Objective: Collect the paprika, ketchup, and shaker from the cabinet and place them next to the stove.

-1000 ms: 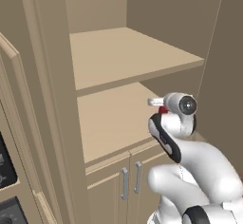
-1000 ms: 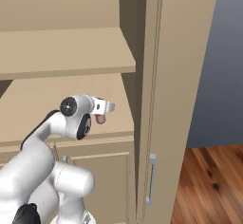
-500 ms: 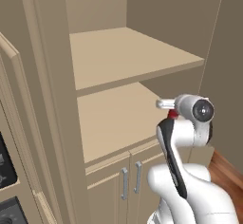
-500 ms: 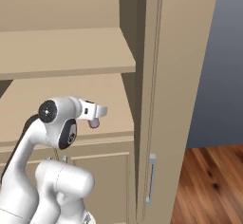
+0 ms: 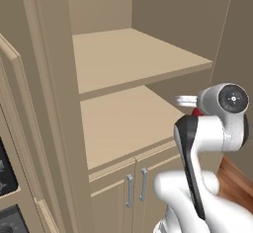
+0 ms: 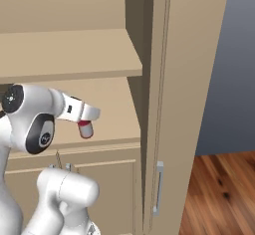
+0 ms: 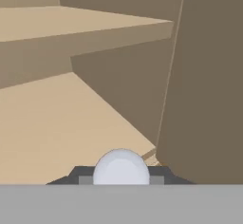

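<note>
My gripper (image 7: 121, 179) is shut on the shaker (image 7: 121, 165), whose pale rounded top rises between the two dark fingertips. The hand (image 6: 91, 114) is level and points into the cabinet (image 6: 74, 55), just above the front of the lower open shelf (image 5: 123, 123). A small reddish and pale piece (image 6: 85, 129) hangs under the hand and also peeks out behind the wrist (image 5: 196, 112). Both open shelves are bare. The paprika, the ketchup and the stove are out of view.
Two small cabinet doors with metal bar handles (image 5: 136, 188) sit below the lower shelf. The cabinet's tall side wall (image 6: 184, 79) stands close to the right of the hand. Wooden floor (image 6: 219, 189) lies to the right. A dark panel (image 5: 6, 175) is at the far left.
The arm's upper links have swung round, and the hand has drawn back a little from the shelf toward the base. The grip has stayed shut throughout.
</note>
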Controlling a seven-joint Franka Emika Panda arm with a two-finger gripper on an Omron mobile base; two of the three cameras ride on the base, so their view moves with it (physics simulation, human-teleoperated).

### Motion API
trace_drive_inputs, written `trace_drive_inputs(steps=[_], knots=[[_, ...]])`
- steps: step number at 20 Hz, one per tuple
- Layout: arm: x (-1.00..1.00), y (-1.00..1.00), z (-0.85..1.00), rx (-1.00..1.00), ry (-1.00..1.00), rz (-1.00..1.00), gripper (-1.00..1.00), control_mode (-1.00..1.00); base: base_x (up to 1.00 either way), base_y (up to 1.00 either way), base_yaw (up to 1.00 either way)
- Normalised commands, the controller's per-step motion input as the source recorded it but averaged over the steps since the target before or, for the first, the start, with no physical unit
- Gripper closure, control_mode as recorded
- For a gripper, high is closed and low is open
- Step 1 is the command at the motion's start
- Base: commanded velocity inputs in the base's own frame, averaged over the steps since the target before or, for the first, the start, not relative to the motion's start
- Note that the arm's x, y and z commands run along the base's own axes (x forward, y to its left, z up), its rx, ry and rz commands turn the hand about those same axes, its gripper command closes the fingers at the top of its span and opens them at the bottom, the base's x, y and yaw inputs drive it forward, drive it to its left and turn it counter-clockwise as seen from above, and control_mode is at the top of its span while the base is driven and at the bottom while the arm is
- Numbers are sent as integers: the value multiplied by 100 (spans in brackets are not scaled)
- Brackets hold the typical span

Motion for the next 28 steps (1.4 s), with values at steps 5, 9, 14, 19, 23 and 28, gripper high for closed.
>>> trace_drive_inputs(steps=[5, 9, 14, 19, 23, 28], knots=[[-89, 2, 1, 0, 0, -8, 100, -100, 0, 0, 0], [-63, 14, -12, 0, 1, -2, 100, -100, 0, 0, 0], [-54, 24, -5, -1, 1, 0, 100, -100, 0, 0, 0], [-61, 3, 0, 0, -4, -3, 100, 100, -18, 1, -2], [0, 0, 0, 0, 0, 0, 100, 100, -84, 4, -14], [0, 0, 0, 0, 0, 0, 100, 100, -74, 0, -33]])
